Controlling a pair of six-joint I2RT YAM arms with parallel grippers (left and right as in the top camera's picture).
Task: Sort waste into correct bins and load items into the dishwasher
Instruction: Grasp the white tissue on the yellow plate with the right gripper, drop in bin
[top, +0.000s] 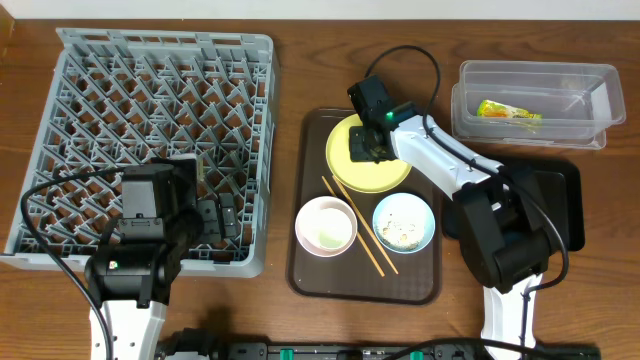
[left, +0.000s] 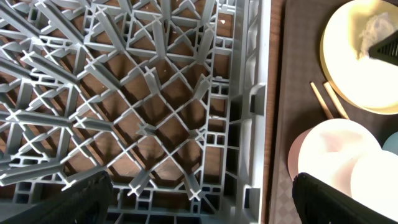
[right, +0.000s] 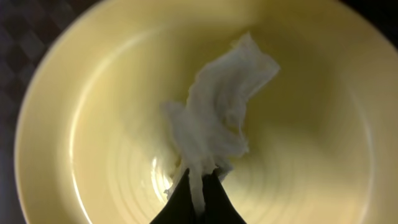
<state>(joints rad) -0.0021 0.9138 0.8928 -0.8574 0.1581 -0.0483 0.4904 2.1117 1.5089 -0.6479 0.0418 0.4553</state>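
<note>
Near the left edge, over the rack: the left gripper (top: 220, 218) is held with its fingers wide apart. Nothing is gripped. No dishes are seen in the rack (top: 150, 90).
On the near side of the brown tray (top: 300, 272): the pink bowl (top: 326, 226) and the blue bowl (top: 403, 222) are set side by side. The chopsticks (top: 362, 232) are laid slanted between them. Rice bits (top: 400, 234) are seen in the blue bowl.
On the far side of the brown tray: the plate (top: 388, 172) is set here. The tissue (right: 217, 118) is over the plate. Its low tip is pinched by the right gripper (right: 198, 186), whose fingers are pressed together. It cannot be told if the tissue is lifted yet.
At the far right: the wrapper (top: 508, 112) is lying in the tub (top: 585, 78). The black tray (top: 565, 200) is just in front of the tub, partly hidden by the right arm.
Step in hand: the tissue is likely being picked off the plate.
Next move: the tissue must be lifted clear and carried right to the tub. Only a small bit is held, so it could be dropped if moved fast.
</note>
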